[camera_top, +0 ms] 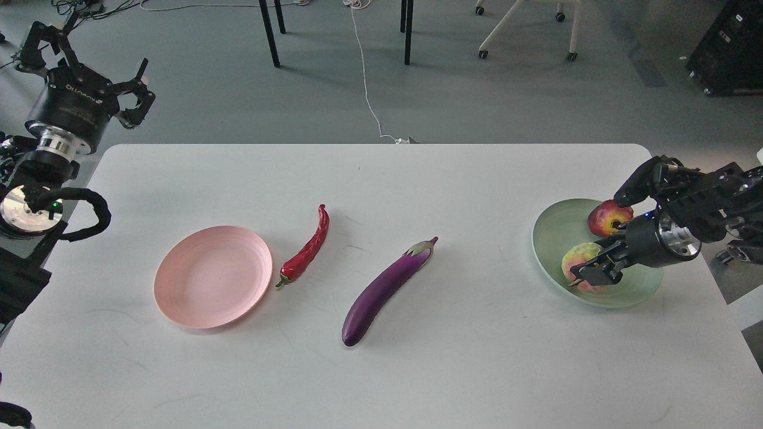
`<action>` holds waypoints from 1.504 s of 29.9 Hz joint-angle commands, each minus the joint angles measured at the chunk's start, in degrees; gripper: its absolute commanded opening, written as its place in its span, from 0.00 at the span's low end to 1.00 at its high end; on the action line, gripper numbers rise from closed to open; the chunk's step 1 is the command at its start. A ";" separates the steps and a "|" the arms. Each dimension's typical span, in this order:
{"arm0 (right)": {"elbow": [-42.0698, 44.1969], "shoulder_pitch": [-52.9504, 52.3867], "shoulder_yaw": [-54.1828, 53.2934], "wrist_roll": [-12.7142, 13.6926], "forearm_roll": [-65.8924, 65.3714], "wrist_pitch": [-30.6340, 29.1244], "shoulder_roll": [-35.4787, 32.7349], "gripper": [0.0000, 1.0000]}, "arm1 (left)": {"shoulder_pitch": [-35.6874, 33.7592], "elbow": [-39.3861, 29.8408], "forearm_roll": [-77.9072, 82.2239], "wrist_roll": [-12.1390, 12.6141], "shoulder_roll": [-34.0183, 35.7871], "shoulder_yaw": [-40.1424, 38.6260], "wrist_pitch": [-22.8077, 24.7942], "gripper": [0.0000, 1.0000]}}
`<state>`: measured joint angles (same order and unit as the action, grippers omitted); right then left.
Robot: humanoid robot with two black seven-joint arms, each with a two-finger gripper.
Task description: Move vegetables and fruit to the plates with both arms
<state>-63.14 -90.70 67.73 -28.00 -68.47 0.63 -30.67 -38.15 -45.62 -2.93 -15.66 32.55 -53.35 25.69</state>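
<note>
Head view of a white table (381,369) with rounded corners. On the robot's right, a pale mint-green ridged plate (554,229) already carries both fruits: a dark red pomegranate (603,217) with a yellowish end toward the back, and a bumpy yellow-green, pink-blushed round fruit (577,257) in front. The right gripper (596,273) lies low over the plate with its black fingers against the blushed fruit; whether they clamp it or have let go cannot be told from this angle. The left gripper (128,95) hangs raised beyond the table's far left corner, fingers spread, holding nothing.

Both vegetables lie on the bare table. A slim, curved, wrinkled red chili pepper (307,250) with a green stem rests just beside the rim of an empty pale pink ridged plate (211,277). A long glossy purple eggplant (387,289) lies diagonally near the table's middle, its cap pointing away from the robot.

Handling, as judged: the chili looks light and thin, likely to roll or twist under uneven pressure, so a pinch across its thicker lower half should serve best. The eggplant's smooth skin looks slippery and its length may tip it; a hold across the mid-body, near its balance point, seems soundest. Both appear firm enough for a moderate squeeze.
</note>
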 commanded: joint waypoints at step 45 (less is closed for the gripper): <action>14.09 40.49 -89.25 0.00 77.50 -16.16 -12.48 0.98 | -9.40 -30.59 124.47 12.49 -18.66 43.06 -6.00 0.84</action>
<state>-49.17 -54.26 -17.48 -27.99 1.84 -9.27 -42.72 -48.09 -78.59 119.65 -5.30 14.70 -13.85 20.32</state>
